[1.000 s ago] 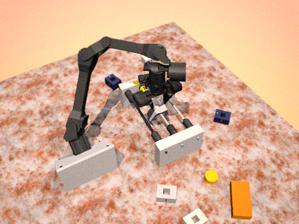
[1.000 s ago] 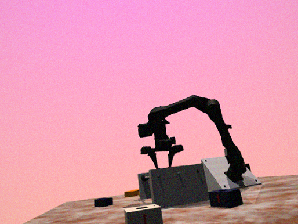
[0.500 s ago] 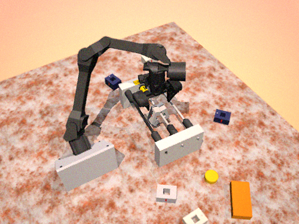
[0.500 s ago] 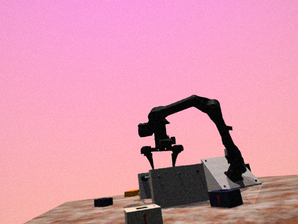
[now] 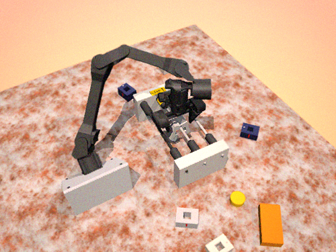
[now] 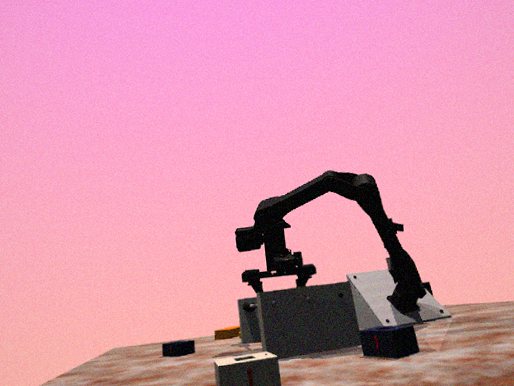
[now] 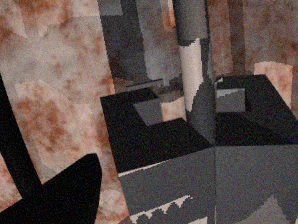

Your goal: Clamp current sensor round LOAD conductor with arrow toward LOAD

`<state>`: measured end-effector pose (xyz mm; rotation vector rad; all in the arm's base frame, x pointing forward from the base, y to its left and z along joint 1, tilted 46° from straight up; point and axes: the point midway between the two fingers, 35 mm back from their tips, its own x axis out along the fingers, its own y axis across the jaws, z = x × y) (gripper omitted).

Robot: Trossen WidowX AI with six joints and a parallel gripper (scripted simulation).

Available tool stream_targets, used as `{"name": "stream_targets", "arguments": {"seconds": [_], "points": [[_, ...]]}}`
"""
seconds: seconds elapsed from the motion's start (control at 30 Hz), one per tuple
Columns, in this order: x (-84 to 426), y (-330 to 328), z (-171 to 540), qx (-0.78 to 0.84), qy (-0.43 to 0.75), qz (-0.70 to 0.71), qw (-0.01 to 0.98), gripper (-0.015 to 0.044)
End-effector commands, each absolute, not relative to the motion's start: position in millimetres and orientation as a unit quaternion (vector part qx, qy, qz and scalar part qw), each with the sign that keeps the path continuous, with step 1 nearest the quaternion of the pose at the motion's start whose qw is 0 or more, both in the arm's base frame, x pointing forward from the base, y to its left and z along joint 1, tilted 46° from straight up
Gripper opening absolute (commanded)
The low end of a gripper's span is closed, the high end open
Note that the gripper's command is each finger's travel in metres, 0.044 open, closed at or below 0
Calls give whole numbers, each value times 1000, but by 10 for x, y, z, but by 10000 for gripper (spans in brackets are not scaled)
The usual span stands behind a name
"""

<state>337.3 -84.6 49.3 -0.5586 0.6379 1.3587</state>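
The grey-white split-core sensor (image 5: 175, 132) (image 7: 165, 185) is at the middle conductor (image 5: 185, 135) (image 7: 194, 70). In the wrist view its two halves meet at a seam near the camera and spread apart beyond it, with the conductor running between them. Its arrow cannot be made out, and whether it is latched cannot be told. My gripper (image 5: 177, 122) (image 6: 280, 287) is open and empty, above and astride the sensor; one finger shows at the left of the wrist view. The yellow LOAD label (image 5: 157, 91) is on the far block; the arm partly hides it.
The near white block (image 5: 201, 163) and far block (image 5: 141, 112) hold three conductors. Dark blue blocks (image 5: 127, 91) (image 5: 250, 131) stand either side. White blocks (image 5: 188, 226) (image 5: 212, 249), a yellow disc (image 5: 237, 198) and an orange block (image 5: 270, 224) lie in front.
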Motion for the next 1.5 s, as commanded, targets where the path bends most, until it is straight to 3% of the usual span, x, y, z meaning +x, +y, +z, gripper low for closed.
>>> {"name": "stream_targets", "arguments": {"seconds": [0.0,0.5,1.27,1.47], "points": [[3360,-787,440,-244,287,611,696,440],[3377,-631,291,-244,286,611,696,440],[3395,-663,317,-249,286,611,695,287],[3395,-663,317,-249,286,611,695,129]]}}
